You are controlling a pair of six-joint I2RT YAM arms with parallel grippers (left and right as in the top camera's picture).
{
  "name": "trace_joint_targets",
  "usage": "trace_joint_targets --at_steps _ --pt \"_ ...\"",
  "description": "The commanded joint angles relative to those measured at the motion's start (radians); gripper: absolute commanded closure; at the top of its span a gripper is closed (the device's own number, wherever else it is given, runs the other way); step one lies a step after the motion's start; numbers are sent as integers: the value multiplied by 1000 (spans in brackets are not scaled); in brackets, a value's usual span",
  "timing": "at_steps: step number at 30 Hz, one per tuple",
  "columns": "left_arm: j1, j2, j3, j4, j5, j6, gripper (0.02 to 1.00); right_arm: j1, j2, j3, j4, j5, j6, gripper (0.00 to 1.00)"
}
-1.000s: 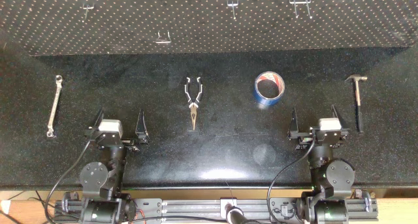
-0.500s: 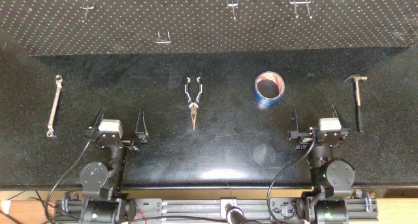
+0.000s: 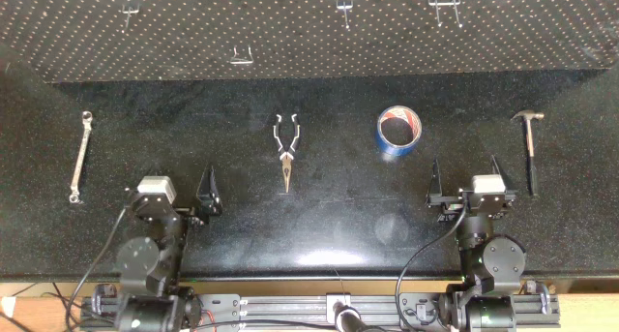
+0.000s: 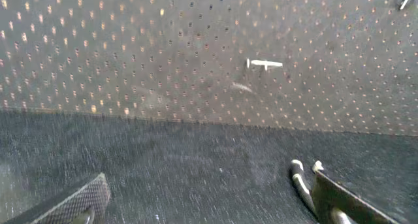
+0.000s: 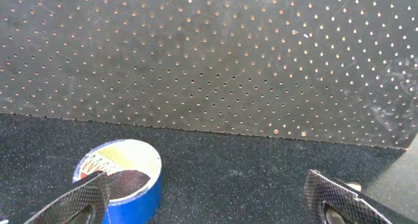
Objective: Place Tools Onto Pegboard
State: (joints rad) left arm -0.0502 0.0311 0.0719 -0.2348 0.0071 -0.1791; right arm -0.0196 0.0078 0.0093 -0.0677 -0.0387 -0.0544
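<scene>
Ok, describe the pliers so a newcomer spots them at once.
Below the pegboard, four things lie in a row on the table. The needle-nose pliers are second from the left, between the wrench and the blue tape roll. Only they have spread handles tapering to a point.

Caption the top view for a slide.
Wrench, pliers, tape, hammer lie before the pegboard; left gripper and right gripper open.

On black desk [image 3: 338,211], left to right: steel wrench [image 3: 80,158], needle-nose pliers [image 3: 286,150], blue tape roll [image 3: 398,132], hammer [image 3: 529,150]; dark perforated pegboard [image 3: 290,32] behind.
</scene>
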Motion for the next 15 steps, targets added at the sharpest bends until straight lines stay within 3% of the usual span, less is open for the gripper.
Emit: trace_joint_targets --at_steps 1,5,7,12,15 --pt "32 227 318 -399 24 -72 25 -3 -7 -5 -2 5 -3 27" --pt "140 529 662 -662 38 -50 25 -3 -7 -5 -2 5 -3 27" --pt "200 660 837 -761 -12 -2 25 -3 -7 -5 -2 5 -3 27" --pt "345 987 1244 -1099 -25 273 25 -3 -7 -5 -2 5 -3 25" --pt "404 1122 1292 -1201 -25 320 25 -3 -7 -5 -2 5 -3 27"
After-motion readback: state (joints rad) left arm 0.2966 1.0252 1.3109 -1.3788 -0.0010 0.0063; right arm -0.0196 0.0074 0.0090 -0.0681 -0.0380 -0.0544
